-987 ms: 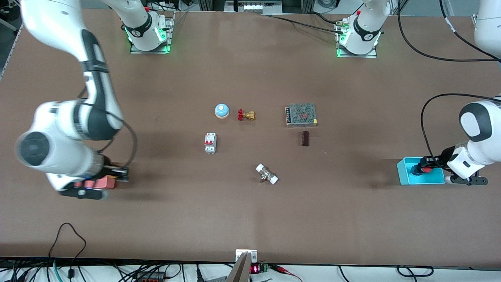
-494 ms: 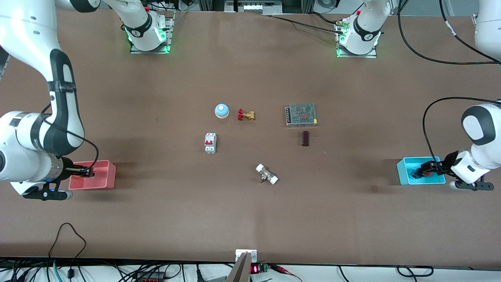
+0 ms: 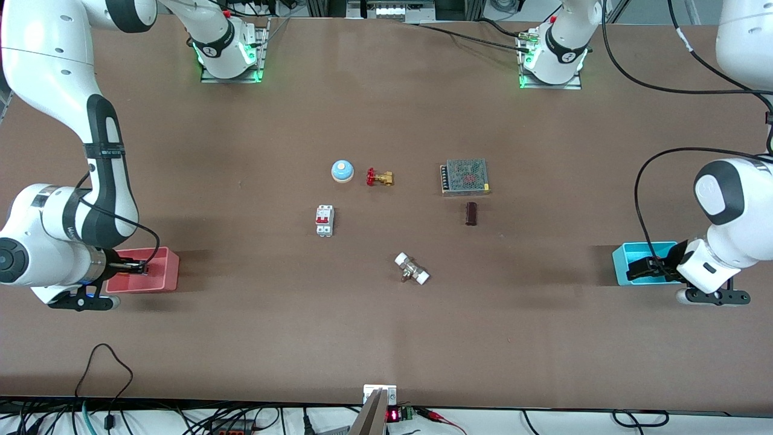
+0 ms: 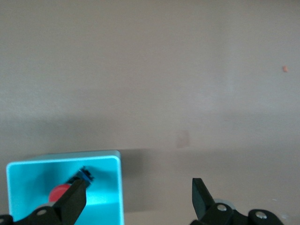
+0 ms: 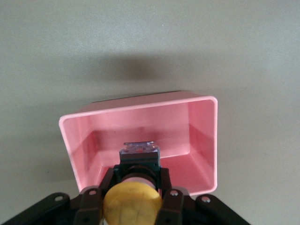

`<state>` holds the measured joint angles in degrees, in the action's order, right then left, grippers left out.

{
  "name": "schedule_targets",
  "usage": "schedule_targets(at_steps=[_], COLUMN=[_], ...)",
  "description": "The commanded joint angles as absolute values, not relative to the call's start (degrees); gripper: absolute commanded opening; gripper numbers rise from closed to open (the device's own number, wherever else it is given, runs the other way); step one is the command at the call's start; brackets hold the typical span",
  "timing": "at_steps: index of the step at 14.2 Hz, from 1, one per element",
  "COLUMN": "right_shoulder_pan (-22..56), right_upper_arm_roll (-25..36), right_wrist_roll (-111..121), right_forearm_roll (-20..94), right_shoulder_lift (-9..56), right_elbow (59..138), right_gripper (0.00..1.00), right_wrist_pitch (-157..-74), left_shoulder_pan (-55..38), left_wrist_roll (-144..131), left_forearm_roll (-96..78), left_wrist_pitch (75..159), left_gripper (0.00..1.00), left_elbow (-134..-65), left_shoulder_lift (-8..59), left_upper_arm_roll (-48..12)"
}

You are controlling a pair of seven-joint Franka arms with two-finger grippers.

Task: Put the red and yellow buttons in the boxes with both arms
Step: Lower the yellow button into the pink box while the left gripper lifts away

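My right gripper [image 3: 140,266] hangs over the pink-red bin [image 3: 168,272] at the right arm's end of the table. In the right wrist view it [image 5: 139,180] is shut on the yellow button [image 5: 132,205], held above the bin's open inside [image 5: 197,136]. My left gripper [image 3: 640,269] is over the cyan bin [image 3: 625,257] at the left arm's end. In the left wrist view it [image 4: 138,199] is open and empty, one finger [image 4: 75,199] over the bin [image 4: 112,187], the other over the table. The red button [image 4: 58,191] lies in the cyan bin; the front view hides it.
Mid-table stand a blue-and-white bell [image 3: 342,171], a brass valve [image 3: 379,177], a white circuit breaker [image 3: 324,220], a metal power supply [image 3: 465,176], a dark cylinder [image 3: 471,214] and a white-capped fitting [image 3: 412,269].
The right arm swung back, so the pink-red bin now shows with its gripper over it. The left gripper slid a little toward the table's middle over the cyan bin; the red button no longer shows.
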<state>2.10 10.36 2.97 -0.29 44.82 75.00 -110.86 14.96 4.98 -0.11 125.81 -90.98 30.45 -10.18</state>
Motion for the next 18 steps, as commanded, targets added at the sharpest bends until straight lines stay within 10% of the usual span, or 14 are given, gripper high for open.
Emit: schedule_targets(at_steps=[1, 15, 16, 17, 18], right_shoulder_pan=[0.97, 0.79, 0.79, 0.7, 0.62], right_upper_arm_roll=[9.58, 9.32, 9.23, 9.23, 9.32], right_wrist_roll=[3.34, 5.36, 5.01, 5.1, 5.18], right_forearm_roll=[-0.88, -0.7, -0.62, 0.52, 1.92], right_shoulder_lift=[46.75, 50.36, 50.27, 50.19, 49.92], right_elbow=[73.65, 73.65, 73.65, 73.65, 73.57], right_gripper=[0.29, 0.35, 0.54, 1.0, 1.0], right_wrist_pitch=[-111.18, -116.54, -116.63, -116.98, -117.07], left_shoulder_pan=[12.49, 9.93, 10.28, 9.94, 9.24], left_wrist_roll=[-1.82, -0.18, -0.09, 0.0, 0.35], left_forearm_roll=[1.23, 1.23, 1.14, 1.14, 1.06], left_wrist_pitch=[121.48, 101.78, 101.52, 101.43, 101.51], left_gripper=[0.99, 0.99, 0.99, 0.99, 0.99], left_elbow=[-92.72, -98.35, -98.26, -98.52, -99.22], left_shoulder_lift=[24.98, 2.29, 1.94, 1.06, 0.53], left_upper_arm_roll=[-10.11, -10.28, -10.37, -10.2, -9.85])
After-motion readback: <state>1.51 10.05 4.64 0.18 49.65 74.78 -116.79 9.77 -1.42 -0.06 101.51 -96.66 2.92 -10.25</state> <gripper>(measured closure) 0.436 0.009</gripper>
